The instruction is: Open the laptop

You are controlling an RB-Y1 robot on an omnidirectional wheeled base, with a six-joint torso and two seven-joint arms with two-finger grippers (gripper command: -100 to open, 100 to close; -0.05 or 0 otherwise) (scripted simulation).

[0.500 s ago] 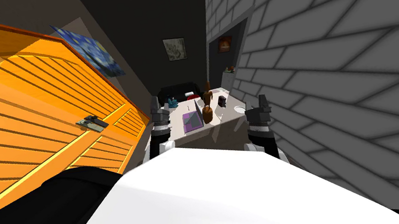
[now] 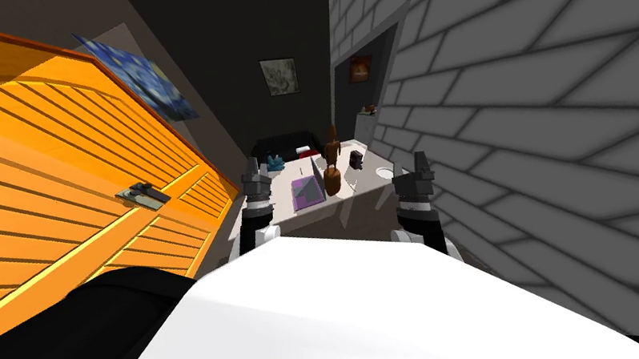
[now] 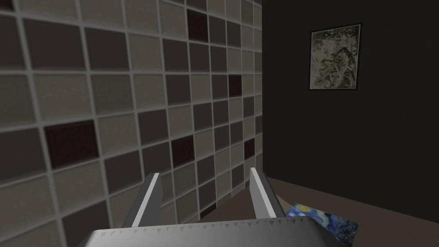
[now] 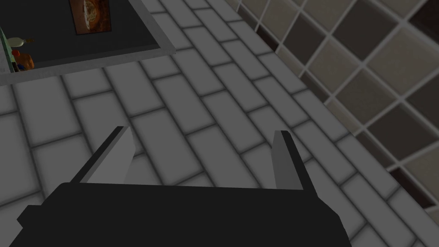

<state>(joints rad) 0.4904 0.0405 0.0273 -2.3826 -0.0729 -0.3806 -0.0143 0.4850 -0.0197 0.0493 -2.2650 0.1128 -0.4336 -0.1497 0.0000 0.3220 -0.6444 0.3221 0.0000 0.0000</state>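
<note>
A grey-purple laptop (image 2: 307, 191) stands partly open on a pale table (image 2: 359, 186) a little ahead of me. My left gripper (image 2: 251, 170) is raised at the table's left edge, beside the laptop and apart from it. In the left wrist view the left gripper (image 3: 201, 188) is open with nothing between its fingers. My right gripper (image 2: 420, 161) is raised off the table's right corner. Seen from its own wrist, the right gripper (image 4: 201, 150) is also open and holds nothing.
On the table beside the laptop stand a brown vase (image 2: 333, 180), a wooden figure (image 2: 333, 146), a small dark object (image 2: 356, 159) and a white plate (image 2: 385, 173). An orange slatted wall (image 2: 68, 191) runs close on the left, a grey brick wall (image 2: 542, 111) on the right. A black sofa (image 2: 284, 145) stands behind the table.
The whole head view has shifted slightly, so I have moved a little. Both arms hold the same raised pose and the laptop lies as before.
</note>
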